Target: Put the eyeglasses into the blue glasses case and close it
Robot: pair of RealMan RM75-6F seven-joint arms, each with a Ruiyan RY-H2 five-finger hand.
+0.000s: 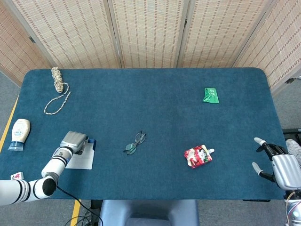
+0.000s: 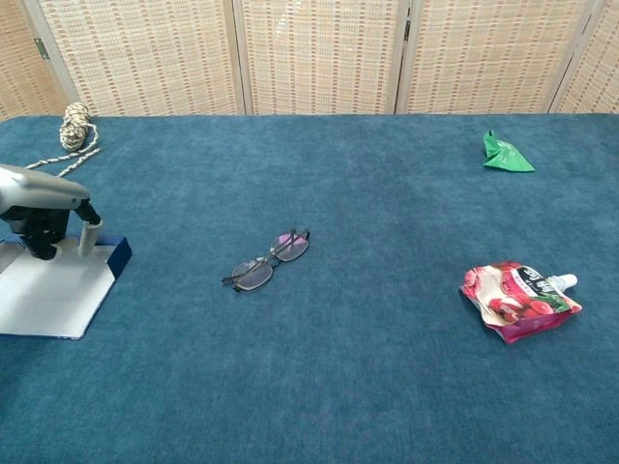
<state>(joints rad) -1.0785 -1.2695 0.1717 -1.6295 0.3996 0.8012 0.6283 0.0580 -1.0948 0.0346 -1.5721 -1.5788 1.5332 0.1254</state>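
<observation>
The eyeglasses [image 1: 135, 143] lie folded near the table's middle, also visible in the chest view [image 2: 269, 260]. The blue glasses case [image 1: 83, 158] lies open at the front left, its white inside [image 2: 44, 295] facing up. My left hand [image 1: 74, 141] hovers over the case's far right corner, fingers [image 2: 89, 236] pointing down at the blue rim; whether they grip it is unclear. My right hand [image 1: 277, 165] hangs at the table's front right edge, fingers apart, holding nothing, far from the eyeglasses.
A coiled rope [image 1: 56, 89] lies at the back left. A green packet [image 1: 210, 95] sits at the back right and a red drink pouch [image 1: 198, 156] at the front right. A pale bottle [image 1: 19, 133] and a small tile [image 1: 16, 176] lie at the left edge.
</observation>
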